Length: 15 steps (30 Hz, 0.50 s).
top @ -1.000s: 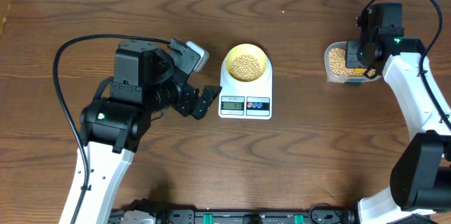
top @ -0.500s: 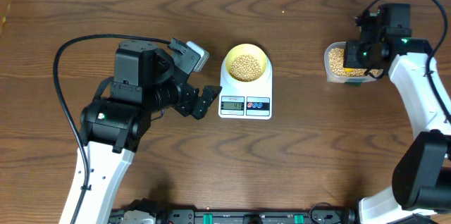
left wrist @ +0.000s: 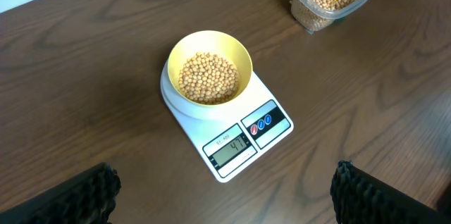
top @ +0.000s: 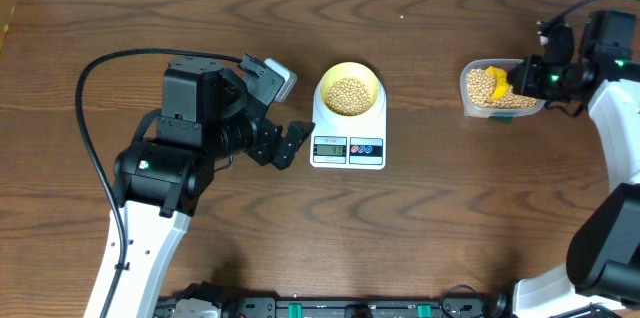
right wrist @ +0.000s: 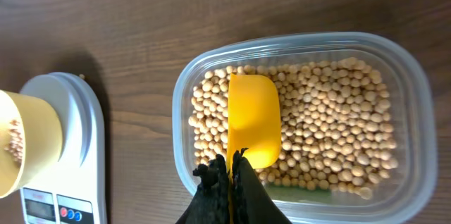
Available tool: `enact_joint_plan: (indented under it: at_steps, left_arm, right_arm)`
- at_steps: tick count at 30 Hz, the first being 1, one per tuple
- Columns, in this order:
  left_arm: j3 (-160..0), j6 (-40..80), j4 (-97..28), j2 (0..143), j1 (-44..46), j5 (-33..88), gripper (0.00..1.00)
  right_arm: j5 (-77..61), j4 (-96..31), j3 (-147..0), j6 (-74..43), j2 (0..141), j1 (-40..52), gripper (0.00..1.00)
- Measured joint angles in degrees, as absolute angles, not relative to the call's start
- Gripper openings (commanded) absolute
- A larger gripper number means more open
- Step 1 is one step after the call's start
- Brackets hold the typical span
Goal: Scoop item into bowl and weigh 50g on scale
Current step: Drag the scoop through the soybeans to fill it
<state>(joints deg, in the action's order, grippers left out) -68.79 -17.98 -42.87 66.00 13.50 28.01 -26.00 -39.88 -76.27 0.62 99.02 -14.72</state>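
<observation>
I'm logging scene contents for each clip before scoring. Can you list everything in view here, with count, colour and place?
table: one, dark brown wood, under everything
scale: one, white, middle of the table
bowl: one, pale yellow, on the scale
tub: one, clear plastic, on the table on the right arm's side
beans: many, tan, some in the bowl, more in the tub
scoop: one, yellow, in the tub on the beans
left hand: one, black, open and empty, near the scale
right hand: one, black, shut on the scoop's handle, over the tub
</observation>
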Motion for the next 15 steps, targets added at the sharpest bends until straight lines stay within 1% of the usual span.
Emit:
enact_joint_plan:
  at_steps: [8,15]
  left_arm:
    - [-68.8,-18.0,-42.9,66.0,13.5,28.0,0.98]
    - [-68.8,-18.0,-42.9,66.0,13.5,28.0,0.98]
  right_arm:
    - [-30.3,-40.8,-76.3,0.6,99.0,-19.0,0.01]
    - [-35.8,-40.6,-76.3,0.6,99.0,-20.9,0.01]
